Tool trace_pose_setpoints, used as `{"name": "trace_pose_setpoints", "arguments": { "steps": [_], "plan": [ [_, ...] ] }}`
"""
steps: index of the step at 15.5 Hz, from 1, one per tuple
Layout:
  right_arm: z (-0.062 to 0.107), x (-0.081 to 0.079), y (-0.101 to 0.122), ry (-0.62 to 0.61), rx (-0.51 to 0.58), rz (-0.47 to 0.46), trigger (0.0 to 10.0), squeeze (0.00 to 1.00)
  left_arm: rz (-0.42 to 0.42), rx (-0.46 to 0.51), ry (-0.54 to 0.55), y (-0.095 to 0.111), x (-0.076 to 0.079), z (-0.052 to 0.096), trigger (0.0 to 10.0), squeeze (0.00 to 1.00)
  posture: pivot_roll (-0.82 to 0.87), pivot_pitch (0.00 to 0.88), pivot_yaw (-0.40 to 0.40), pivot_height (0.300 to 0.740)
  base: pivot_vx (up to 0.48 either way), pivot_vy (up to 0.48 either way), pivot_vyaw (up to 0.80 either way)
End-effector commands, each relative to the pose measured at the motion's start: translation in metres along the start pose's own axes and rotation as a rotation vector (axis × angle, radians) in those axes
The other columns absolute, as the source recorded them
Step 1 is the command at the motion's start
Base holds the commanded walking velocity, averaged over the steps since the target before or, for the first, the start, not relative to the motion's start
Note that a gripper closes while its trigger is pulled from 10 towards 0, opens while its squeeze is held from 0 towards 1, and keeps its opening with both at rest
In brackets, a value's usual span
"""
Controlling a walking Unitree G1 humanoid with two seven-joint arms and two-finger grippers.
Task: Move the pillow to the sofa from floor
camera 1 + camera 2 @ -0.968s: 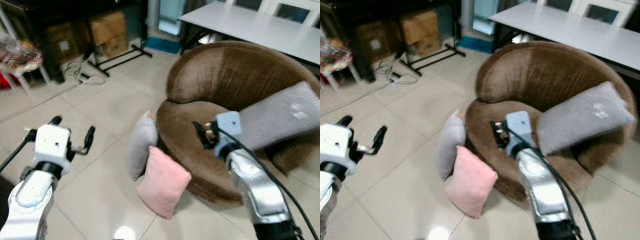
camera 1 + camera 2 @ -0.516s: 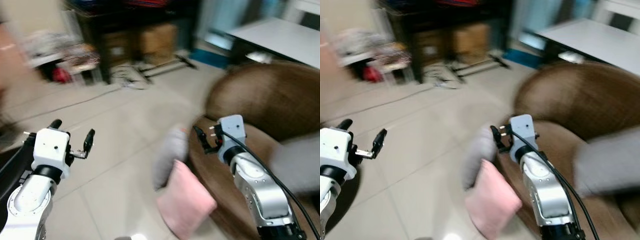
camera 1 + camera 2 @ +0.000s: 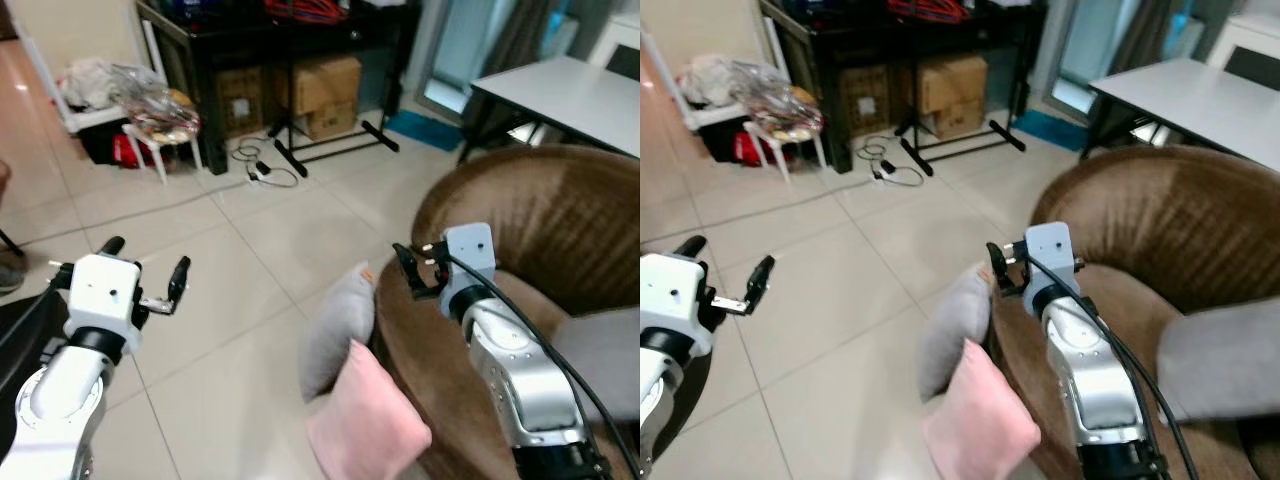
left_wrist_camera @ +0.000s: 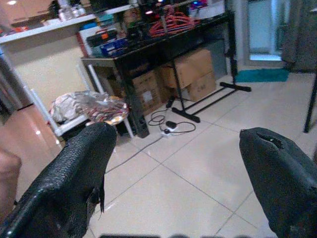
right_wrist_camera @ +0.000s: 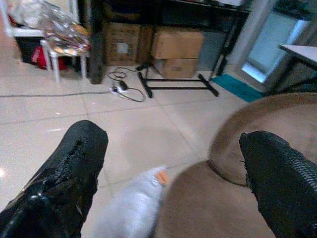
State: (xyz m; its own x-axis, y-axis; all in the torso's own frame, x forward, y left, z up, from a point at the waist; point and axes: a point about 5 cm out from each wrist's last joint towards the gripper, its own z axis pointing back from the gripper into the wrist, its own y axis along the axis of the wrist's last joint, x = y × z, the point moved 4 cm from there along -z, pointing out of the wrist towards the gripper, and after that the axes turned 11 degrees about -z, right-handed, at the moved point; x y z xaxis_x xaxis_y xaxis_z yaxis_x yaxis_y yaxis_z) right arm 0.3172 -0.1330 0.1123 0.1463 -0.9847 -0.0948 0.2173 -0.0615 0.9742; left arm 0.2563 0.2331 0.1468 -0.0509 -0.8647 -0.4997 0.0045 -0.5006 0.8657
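A pink pillow [image 3: 367,425] and a grey pillow [image 3: 338,325] stand on the tiled floor, leaning against the front left of the round brown sofa [image 3: 540,210]. Another grey pillow [image 3: 600,360] lies on the sofa seat. My right gripper [image 3: 413,271] hovers open above the sofa's front rim, just right of the grey floor pillow [image 5: 131,208], with nothing between its fingers [image 5: 74,168]. My left gripper [image 3: 145,258] is held open over bare floor well to the left, holding nothing.
A black table [image 3: 290,30] with cardboard boxes [image 3: 320,85] under it stands at the back. A black floor stand [image 3: 330,145] and a cable [image 3: 265,170] lie before it. A small stool with a bag [image 3: 155,115] is back left, a white table [image 3: 570,95] back right.
The camera has swung left, so the sofa and pillows now sit further right in view and the back-left room shows. Both arms keep the same raised, open pose.
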Motion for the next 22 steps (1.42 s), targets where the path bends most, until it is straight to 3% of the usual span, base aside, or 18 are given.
{"name": "trace_pose_setpoints", "arguments": {
  "steps": [1,9,22],
  "plan": [
    [-0.0015,-0.0024,0.0043,0.003,0.015,0.007,10.0,1.00,-0.007,0.000,-0.007,0.0000,-0.0001,-0.0007,10.0,0.00,0.04,0.000,-0.064,0.740,0.292,0.000,0.00],
    [-0.0031,-0.0013,0.0027,-0.002,0.003,-0.007,10.0,1.00,0.001,0.002,-0.013,0.0004,0.0012,-0.0024,10.0,0.00,0.03,0.000,-0.062,0.740,0.180,0.000,-0.19],
    [-0.0038,0.0017,-0.0004,-0.007,-0.013,-0.013,10.0,1.00,-0.027,-0.018,0.011,0.0005,0.0024,-0.0008,10.0,0.00,0.04,0.000,-0.075,0.603,0.000,0.000,0.00]
  ]
}}
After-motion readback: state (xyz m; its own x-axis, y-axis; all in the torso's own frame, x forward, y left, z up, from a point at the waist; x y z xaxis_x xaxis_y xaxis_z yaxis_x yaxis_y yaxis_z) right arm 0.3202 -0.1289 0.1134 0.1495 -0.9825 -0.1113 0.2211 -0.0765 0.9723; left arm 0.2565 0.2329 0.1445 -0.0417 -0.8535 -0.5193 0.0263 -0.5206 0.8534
